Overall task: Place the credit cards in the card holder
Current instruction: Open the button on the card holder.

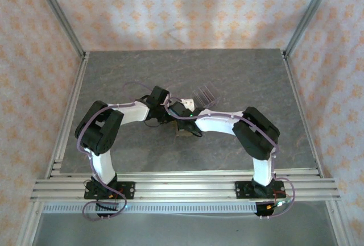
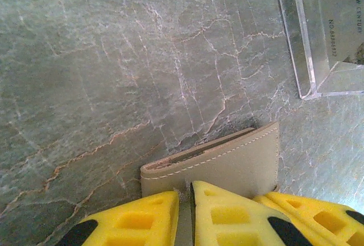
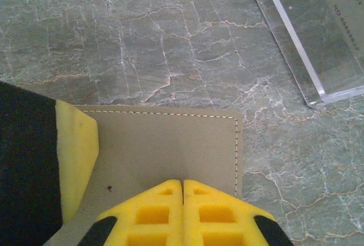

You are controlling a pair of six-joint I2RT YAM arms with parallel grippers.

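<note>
so, on the grey table [image 1: 239, 81], near the clear rack [image 2: 318, 36], the card holder [image 2: 227, 163] lies folded, which suggests an early stage, though i cannot tell what is inside. the left gripper [image 2: 185, 200] seems to be closing on its edge; the right gripper [image 3: 182, 197] is clenched against its face.

White-and-black arms [image 1: 216, 122], purple cables [image 1: 80, 135], yellow jaws

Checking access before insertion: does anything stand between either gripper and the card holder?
Nothing visible does. The left gripper looks not quite closed on the card holder at its edge; the right gripper, jaws shut, sits over its face. The clear rack lies apart.
</note>
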